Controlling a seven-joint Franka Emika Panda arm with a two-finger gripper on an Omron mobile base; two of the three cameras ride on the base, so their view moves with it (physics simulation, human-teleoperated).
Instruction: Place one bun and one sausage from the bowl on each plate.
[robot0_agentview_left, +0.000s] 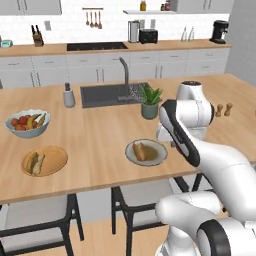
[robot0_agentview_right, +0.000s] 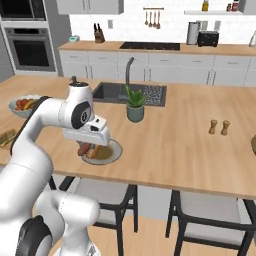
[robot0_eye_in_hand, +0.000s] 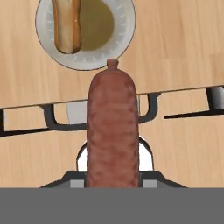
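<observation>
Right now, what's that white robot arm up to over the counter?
It is setting out food. Its gripper is shut on a reddish-brown sausage, held near the grey-white plate, which already has a bun on it. Further left, the tan wooden plate already carries food, though I cannot tell exactly what. A pale bowl of fruit sits behind that plate on the wooden counter.

Reddish-brown sausage (robot0_eye_in_hand: 113, 131) held above bun-bearing grey plate (robot0_eye_in_hand: 124, 37).

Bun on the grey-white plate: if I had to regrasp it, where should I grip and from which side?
Grip the bun across its narrow middle, coming straight down from above. It lies flat and oblong on the grey-white plate, with its long sides free, so the fingers should close across its short width.
</observation>
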